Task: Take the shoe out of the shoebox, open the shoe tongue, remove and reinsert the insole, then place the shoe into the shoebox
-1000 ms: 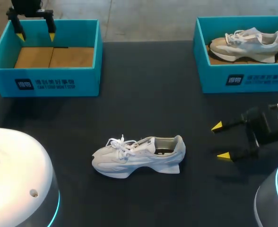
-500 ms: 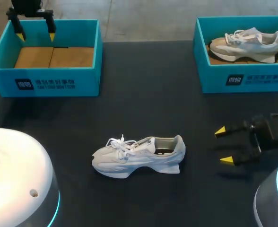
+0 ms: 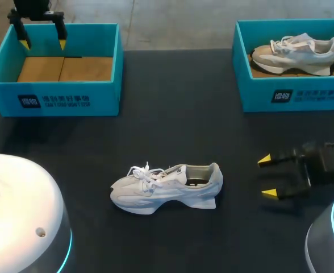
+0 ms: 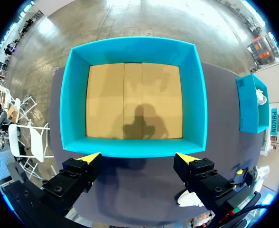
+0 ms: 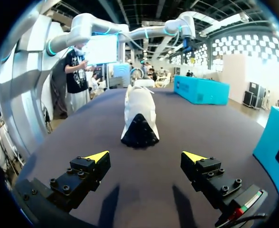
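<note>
Fingers on both grippers stand wide apart, with nothing between them. The shoe (image 3: 166,187) sits upright on its sole on the dark table (image 3: 172,114), near the front middle, with its toe toward my left and its heel toward my right. It is white and pale grey, with loose white laces, a thick wedge sole and a dark opening. In the right wrist view its heel end (image 5: 139,114) faces the right gripper (image 3: 266,177), which hangs low over the table, well apart from the shoe, with bare tabletop between them. At the back left stands the left shoebox (image 3: 53,101), teal with a brown cardboard floor. The left gripper (image 4: 135,156) hangs above its front part, pointing down. At the back right, the right shoebox (image 3: 295,96) holds a second shoe (image 3: 295,52), beige and white.
</note>
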`<state>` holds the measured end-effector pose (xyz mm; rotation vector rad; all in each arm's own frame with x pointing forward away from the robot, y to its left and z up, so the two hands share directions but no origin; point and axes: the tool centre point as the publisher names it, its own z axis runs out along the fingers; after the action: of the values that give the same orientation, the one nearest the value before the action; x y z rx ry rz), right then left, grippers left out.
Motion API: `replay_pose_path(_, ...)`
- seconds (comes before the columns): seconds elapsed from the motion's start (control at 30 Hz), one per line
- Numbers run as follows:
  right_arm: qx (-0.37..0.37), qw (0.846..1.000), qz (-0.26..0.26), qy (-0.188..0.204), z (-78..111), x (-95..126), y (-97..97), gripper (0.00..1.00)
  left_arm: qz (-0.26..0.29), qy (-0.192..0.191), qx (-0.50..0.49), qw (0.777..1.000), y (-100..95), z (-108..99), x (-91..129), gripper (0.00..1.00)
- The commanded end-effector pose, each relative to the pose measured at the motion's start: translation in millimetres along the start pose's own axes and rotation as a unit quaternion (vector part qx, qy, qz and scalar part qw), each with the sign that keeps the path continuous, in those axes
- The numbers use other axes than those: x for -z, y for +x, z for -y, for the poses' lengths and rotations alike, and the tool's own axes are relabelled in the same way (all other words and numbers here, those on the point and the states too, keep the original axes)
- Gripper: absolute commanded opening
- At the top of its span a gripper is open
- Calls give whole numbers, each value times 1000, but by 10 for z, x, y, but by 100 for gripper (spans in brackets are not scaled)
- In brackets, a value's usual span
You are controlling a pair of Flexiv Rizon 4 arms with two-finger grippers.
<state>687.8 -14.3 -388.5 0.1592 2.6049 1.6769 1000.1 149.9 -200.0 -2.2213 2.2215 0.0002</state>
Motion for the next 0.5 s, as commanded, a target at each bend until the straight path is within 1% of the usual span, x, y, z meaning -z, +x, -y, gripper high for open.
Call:
replay_pose_path(0.03,-11,1000,21,-8,28,-94,14,100,0,0,0,1000,0,-1,0,100)
replay_pose_path(0.07,-15,999,25,-15,26,-113,17,100,0,0,0,1000,0,-1,0,100)
replay_pose_path(0.17,-17,999,31,-21,5,-181,39,100,0,0,0,1000,0,-1,0,100)
replay_pose_path(0.5,-27,999,33,-31,-113,-467,82,100,0,0,0,1000,0,-1,0,100)
